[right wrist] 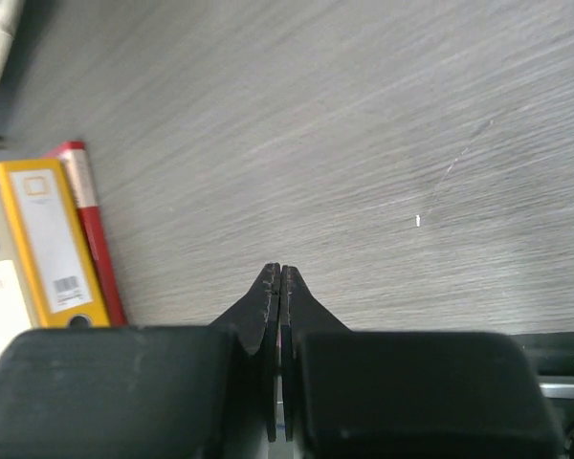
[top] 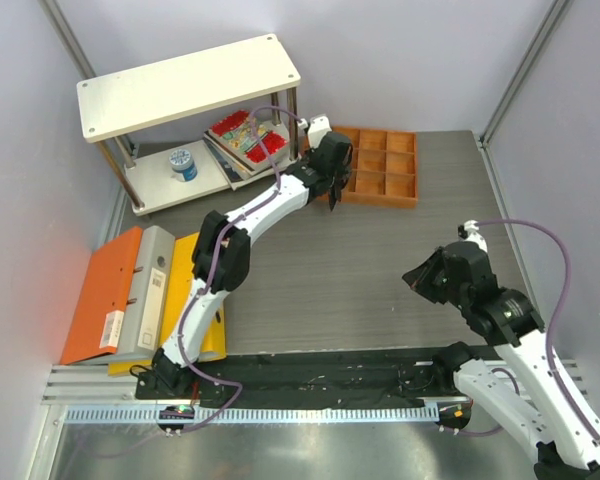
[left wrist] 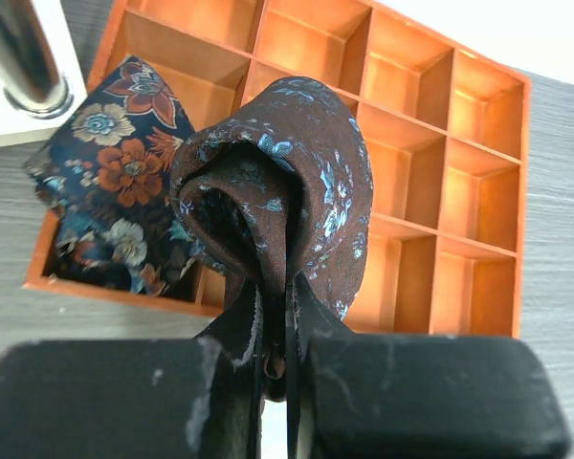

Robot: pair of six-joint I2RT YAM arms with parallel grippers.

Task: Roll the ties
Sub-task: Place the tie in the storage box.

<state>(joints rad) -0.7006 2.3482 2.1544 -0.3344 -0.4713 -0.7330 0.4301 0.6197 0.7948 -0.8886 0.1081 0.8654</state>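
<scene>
**Rolled tie pinched in left gripper over orange tray; right gripper shut and empty**

The left gripper (left wrist: 274, 304) was seen clamped narrowly on a rolled brown tie (left wrist: 301, 167) with a pale blue flower print. The roll was pinched at its lower edge between the two fingers and stood up ahead of the fingertips, its coiled end turned to the left of the wrist view. It was held over the near left part of the orange tray (left wrist: 480, 129). Whether it touched the tray could not be told.

A second tie, the dark floral tie (left wrist: 110, 186), was found bunched in the tray's near left compartment, just beside the held roll and partly hidden by it. The other compartments in view were seen bare. A metal shelf leg (left wrist: 24, 48) was seen at the tray's left corner, close to the floral tie.

In the top view the left arm was stretched far across the grey table (top: 380, 260) to the tray, which was set beside the white shelf unit (top: 185, 85). A blue-and-white roll (top: 183, 163) and boxes of coloured items (top: 242, 135) were kept on the lower shelf.

The right gripper (right wrist: 280, 287) was seen closed, fingers pressed together with nothing between them, held above bare table, well apart from the tray. Binders (top: 145, 290) were laid at the left edge. A dark strip (top: 310, 375) was laid along the near edge; what it was could not be told.
</scene>
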